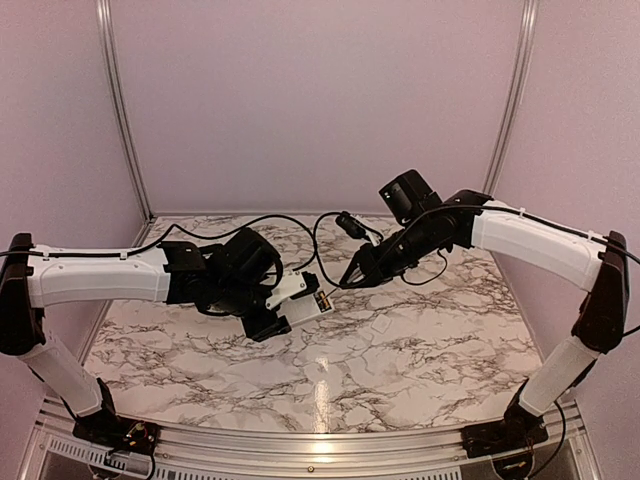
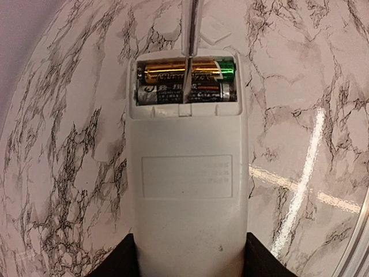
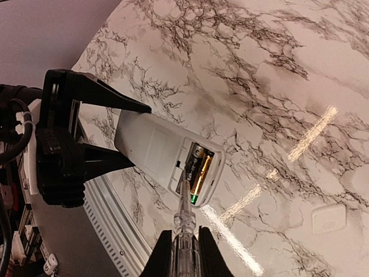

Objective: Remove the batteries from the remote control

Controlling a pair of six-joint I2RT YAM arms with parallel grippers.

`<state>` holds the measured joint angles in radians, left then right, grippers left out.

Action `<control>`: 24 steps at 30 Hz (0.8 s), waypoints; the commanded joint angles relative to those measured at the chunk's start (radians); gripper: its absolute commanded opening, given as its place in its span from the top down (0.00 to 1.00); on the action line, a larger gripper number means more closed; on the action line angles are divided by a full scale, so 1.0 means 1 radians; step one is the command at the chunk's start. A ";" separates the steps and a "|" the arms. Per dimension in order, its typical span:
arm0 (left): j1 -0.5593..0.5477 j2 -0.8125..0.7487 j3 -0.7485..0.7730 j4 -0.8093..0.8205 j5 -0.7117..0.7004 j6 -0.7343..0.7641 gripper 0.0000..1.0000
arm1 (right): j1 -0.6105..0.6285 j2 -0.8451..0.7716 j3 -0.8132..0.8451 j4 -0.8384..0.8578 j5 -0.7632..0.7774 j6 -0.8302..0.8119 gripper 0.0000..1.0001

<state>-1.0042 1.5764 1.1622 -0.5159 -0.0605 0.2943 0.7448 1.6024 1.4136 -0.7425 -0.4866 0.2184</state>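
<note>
Spanning both arms, the marble table [image 1: 400, 350] lies below. The left gripper [image 3: 135, 133], fingers half spread, clamps the remote control [image 2: 187, 190] by its sides over the table's middle, compartment uncovered. The right gripper [image 3: 185, 253], nearly closed, pinches a clear-handled tool [image 3: 184, 222] whose tip reaches across the two batteries [image 2: 173, 72] inside. A small white cover [image 3: 328, 219] lies flat, apart.

Pale lilac walls [image 1: 320, 100] rise behind and beside the marble-patterned table [image 1: 400, 360] — silver posts [image 1: 122, 110] at its far corners, glare [image 1: 322, 385] streaking its top.
</note>
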 commanded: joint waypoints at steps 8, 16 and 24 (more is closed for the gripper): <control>-0.008 -0.024 0.010 0.005 0.017 -0.013 0.93 | 0.011 -0.008 0.079 -0.111 0.080 0.022 1.00; -0.008 -0.023 0.006 0.005 0.015 -0.024 0.93 | 0.011 -0.007 0.096 -0.115 0.078 0.023 1.00; -0.010 -0.012 0.042 -0.006 0.020 -0.037 0.94 | 0.012 0.023 0.094 -0.106 0.088 0.020 1.00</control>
<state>-1.0080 1.5764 1.1622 -0.5194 -0.0525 0.2737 0.7502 1.6028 1.4776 -0.8341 -0.4351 0.2363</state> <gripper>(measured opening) 0.585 0.109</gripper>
